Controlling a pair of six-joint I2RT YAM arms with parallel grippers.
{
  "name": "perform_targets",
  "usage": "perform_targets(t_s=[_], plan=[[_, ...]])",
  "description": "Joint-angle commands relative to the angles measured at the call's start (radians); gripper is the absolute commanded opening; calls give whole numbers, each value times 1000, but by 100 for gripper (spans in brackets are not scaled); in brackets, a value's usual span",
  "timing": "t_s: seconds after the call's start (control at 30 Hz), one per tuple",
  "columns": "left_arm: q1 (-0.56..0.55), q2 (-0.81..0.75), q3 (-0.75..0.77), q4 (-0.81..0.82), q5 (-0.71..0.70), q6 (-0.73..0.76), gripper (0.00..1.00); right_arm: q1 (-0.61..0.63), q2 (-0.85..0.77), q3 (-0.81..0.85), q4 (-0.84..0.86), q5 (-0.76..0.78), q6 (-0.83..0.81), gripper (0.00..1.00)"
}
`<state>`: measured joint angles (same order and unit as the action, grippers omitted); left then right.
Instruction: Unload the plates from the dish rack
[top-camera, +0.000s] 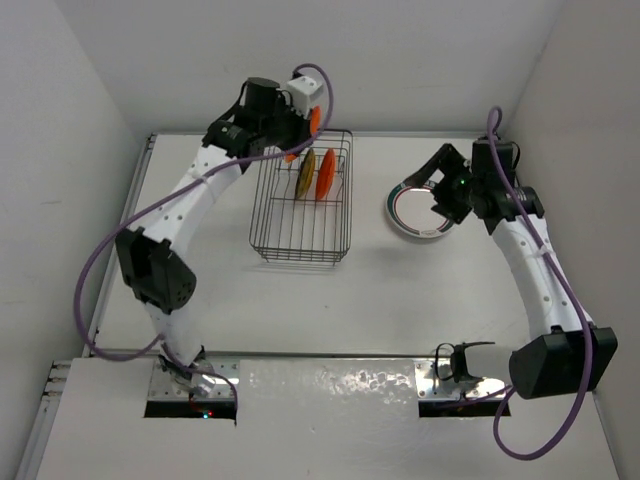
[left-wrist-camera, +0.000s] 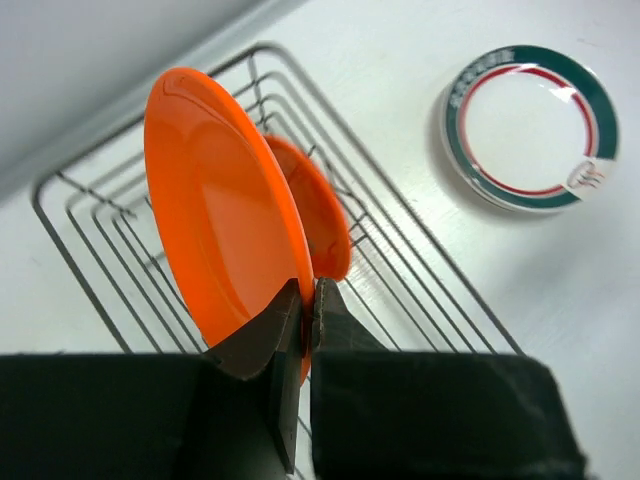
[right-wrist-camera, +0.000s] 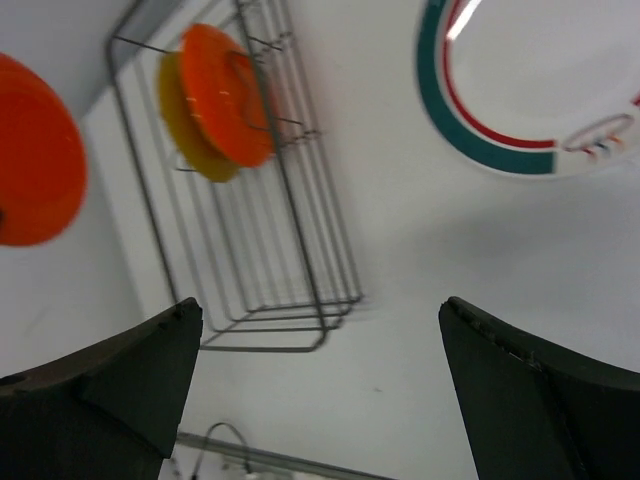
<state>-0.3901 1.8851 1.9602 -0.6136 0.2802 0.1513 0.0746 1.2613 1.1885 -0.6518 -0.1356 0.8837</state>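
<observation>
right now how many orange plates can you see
2. One orange plate is pinched in the left gripper over the dish rack at its far end; the other stands in the rack beside a yellowish plate. Another could hide behind them.

A plain white table (top-camera: 400, 290) carries two things directly. The dish rack (top-camera: 300, 215), a rectangular basket of thin dark wire, stands on it toward the far side, left of the middle. To the rack's right and well apart from it, a white plate (top-camera: 412, 218) with a dark teal rim ring and a thinner red one lies flat, face up. Whether more plates lie under it cannot be told.
</observation>
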Motion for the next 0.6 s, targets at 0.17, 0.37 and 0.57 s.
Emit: perform_targets(t_s=[0.17,0.37,0.57], plan=[[-338,-257,-280,132,-107,411,0,5,79,198,77,-140,248,99],[-512,-328,-405,164,-239,516,0,20,73,221,31,-130,249,99],[-552,-331,-405,176,-254,518,0,68,38,74,32,-130,221,87]])
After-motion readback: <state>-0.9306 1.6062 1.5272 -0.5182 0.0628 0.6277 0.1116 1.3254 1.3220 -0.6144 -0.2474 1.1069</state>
